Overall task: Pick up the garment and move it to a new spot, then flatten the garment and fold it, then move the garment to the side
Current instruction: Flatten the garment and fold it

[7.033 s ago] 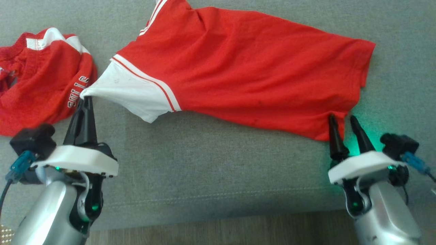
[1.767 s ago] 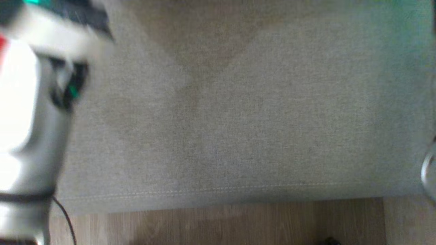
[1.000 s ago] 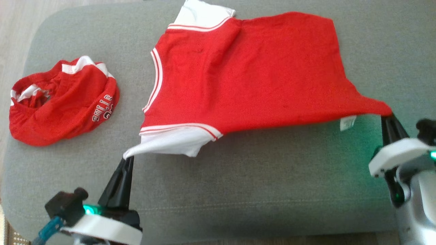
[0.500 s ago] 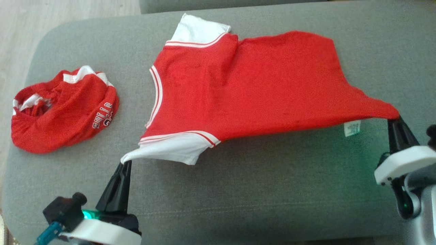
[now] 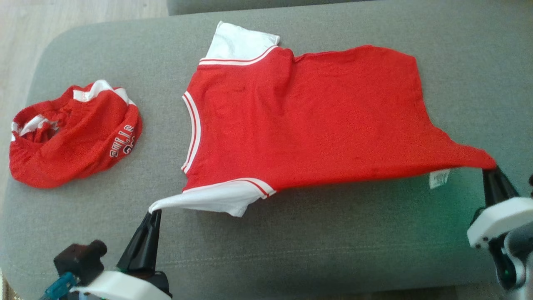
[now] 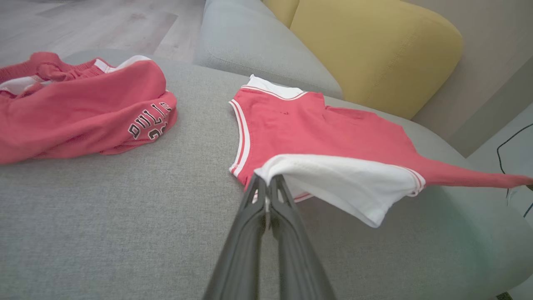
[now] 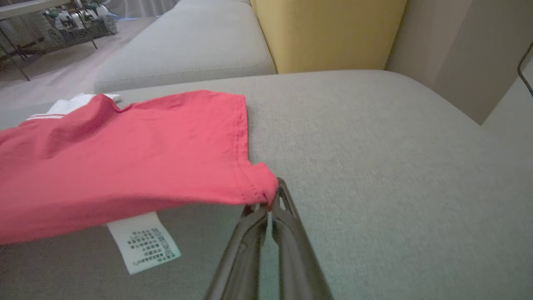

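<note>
Presently, the flattening step is judged to be in hand. The red jersey [image 5: 300,121] is spread across the grey sofa cushion [image 5: 316,250], roughly at its centre, with most of the body lying flat. The near edge is held slightly off the fabric.

The left gripper [image 5: 152,213] is closed tight on the cuff corner of the near white sleeve [image 5: 216,200]. No gap is seen between its fingers in the left wrist view. The right gripper [image 5: 489,171] is likewise pinched shut on the near hem corner, just beside the hanging care label [image 5: 439,178]. The cloth is drawn out into a point at each grip.

The jersey's long axis is found to run from left to right across the cushion. The neckline [image 5: 192,129] is turned towards the robot's left and the hem towards its right. The far white sleeve [image 5: 239,41] lies flat against the cushion's far side.

A second red garment [image 5: 75,137], crumpled and lettered, lies well apart to the left and is not concerned.

For the next move, it is judged that both held corners should be lowered together to the cushion. Tension should be kept along the near edge so that the sleeve and hem settle without creases. Only then should the grips be released and the fold begun.
</note>
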{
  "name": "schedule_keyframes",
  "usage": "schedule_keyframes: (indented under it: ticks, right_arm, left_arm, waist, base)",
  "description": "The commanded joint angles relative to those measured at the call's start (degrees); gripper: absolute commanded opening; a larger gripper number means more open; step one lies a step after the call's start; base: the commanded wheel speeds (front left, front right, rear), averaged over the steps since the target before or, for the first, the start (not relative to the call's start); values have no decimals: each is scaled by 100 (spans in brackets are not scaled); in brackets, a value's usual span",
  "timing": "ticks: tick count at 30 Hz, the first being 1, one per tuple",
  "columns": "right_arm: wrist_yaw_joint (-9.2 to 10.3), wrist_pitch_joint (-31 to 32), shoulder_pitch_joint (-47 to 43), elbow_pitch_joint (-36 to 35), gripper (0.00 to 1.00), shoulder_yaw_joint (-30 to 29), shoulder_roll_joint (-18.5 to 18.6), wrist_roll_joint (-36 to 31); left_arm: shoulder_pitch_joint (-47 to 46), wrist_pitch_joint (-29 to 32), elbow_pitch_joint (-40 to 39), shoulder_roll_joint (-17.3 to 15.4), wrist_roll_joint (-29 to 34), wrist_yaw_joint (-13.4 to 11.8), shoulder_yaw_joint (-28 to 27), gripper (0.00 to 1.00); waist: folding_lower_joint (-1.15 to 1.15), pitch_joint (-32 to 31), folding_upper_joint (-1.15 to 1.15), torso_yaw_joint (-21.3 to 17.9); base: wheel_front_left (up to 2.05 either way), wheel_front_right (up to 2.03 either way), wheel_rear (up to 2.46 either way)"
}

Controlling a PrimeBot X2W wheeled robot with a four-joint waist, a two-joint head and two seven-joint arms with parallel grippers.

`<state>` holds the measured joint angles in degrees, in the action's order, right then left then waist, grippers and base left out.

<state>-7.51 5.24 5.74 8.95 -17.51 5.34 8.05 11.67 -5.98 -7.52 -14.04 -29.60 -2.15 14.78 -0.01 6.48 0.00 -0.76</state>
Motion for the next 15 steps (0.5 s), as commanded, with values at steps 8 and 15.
schedule_keyframes:
  ticks: [8, 15]
  right_arm:
    - [2, 374, 106, -11, 0, 150, 41, -166]
    - [2, 159, 664, 464, 0, 273, 83, -368]
  left_arm:
    - [-439, 391, -192, -24, -180, -166, -215, 0]
    - [-1191, 385, 184, 60, -235, -31, -178, 0]
  waist:
    - [1, 190, 0, -28]
    - [1, 369, 0, 4]
  base:
    - [0, 0, 0]
    - [0, 0, 0]
